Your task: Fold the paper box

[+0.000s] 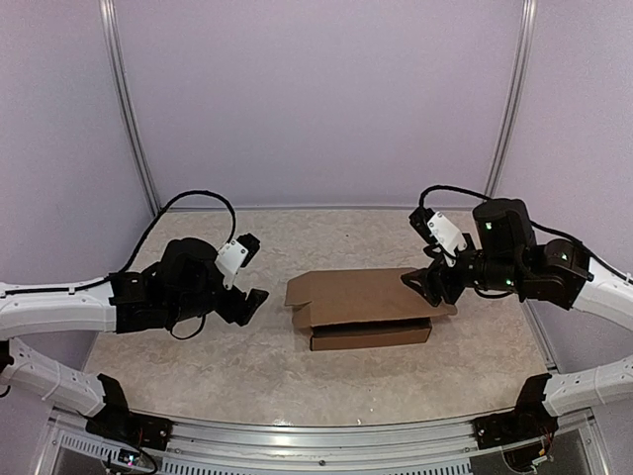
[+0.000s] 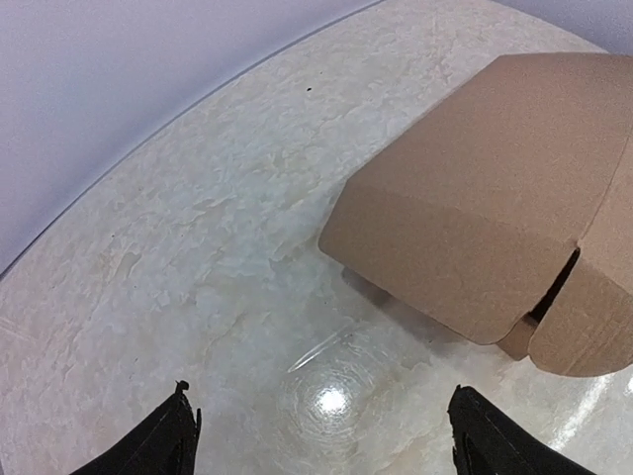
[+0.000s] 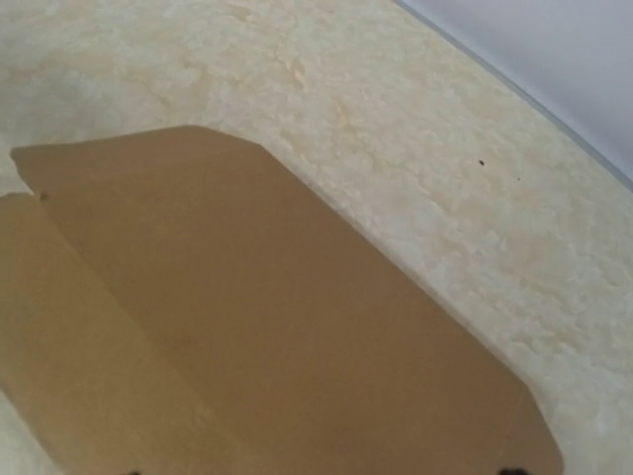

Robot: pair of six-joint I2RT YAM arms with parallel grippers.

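Note:
The paper box point(image 1: 361, 307) is brown cardboard in the middle of the table, folded into a shallow box with its lid lying over it and a flap sticking out at the left end. My left gripper point(image 1: 247, 302) is open and empty, well above the table just left of the box; the left wrist view shows its gripper point(image 2: 321, 416) spread wide with the box point(image 2: 475, 198) ahead and apart. My right gripper point(image 1: 427, 282) is at the right end of the lid. In the right wrist view the lid point(image 3: 247, 327) fills about half the frame and only the fingertips point(image 3: 509, 471) show, far apart.
The table point(image 1: 198, 376) has a beige marbled top, bounded by lilac walls with metal posts point(image 1: 129, 109) at the back. A metal rail point(image 1: 316, 435) runs along the near edge between the arm bases.

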